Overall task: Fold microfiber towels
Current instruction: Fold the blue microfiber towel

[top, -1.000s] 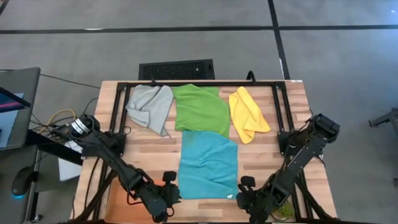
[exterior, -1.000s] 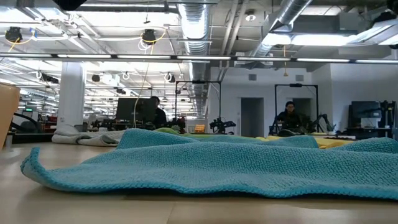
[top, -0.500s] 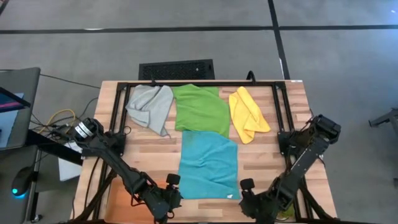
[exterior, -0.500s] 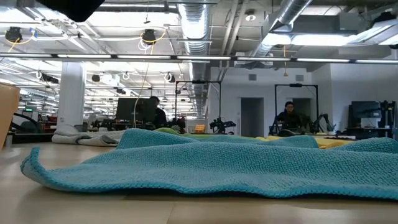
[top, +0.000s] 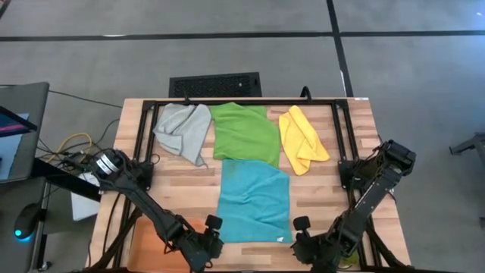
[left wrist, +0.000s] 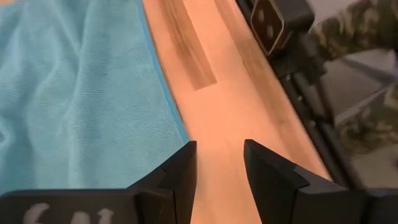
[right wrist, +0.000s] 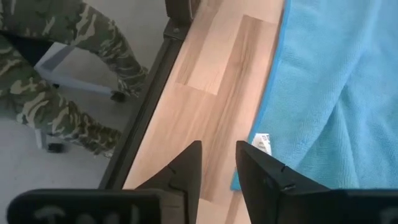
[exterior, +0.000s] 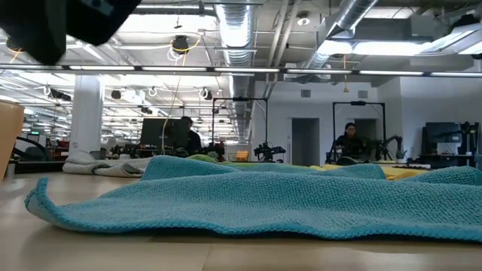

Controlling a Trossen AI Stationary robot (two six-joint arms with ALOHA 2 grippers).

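1. Both arms are edging toward the near corners of the teal towel (top: pixel 255 201), which is lying spread flat at the middle of the near half of the wooden table (top: pixel 326 186). Over the last second the left gripper (top: pixel 211 233) has been creeping closer to the towel's near left corner, and the right gripper (top: pixel 298 233) has shifted slightly beside the near right corner.

2. That is reading as the opening of the first fold: neither gripper is touching cloth yet, so folding has not begun.

3. The left arm is reaching low along the table's near edge, its gripper hanging over bare wood just beside the towel's edge (left wrist: pixel 93 93), fingers (left wrist: pixel 180 174) spread with a clear gap between them.

4. The right arm is mirroring it, its fingers (right wrist: pixel 186 165) parted over bare wood just beside the corner carrying a small white tag (right wrist: pixel 262 144).

5. Three more towels are waiting along the far side: the grey towel (top: pixel 182 129) bunched at left, the green towel (top: pixel 244 133) flat in the middle with its near edge touching the teal one, and the yellow towel (top: pixel 301 139) crumpled at right.

6. An orange tray (top: pixel 148 235) is sitting under the left arm.
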